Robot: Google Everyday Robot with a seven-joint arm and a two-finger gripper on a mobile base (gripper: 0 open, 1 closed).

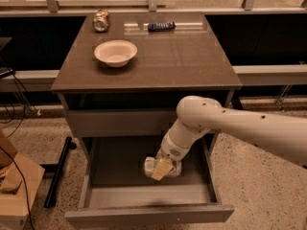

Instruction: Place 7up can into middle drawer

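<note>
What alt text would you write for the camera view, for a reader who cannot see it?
The robot's hand holds the silvery 7up can low inside the open middle drawer, the white arm reaching in from the right. On the cabinet top above sit a bowl, a darker can and a small dark object.
</note>
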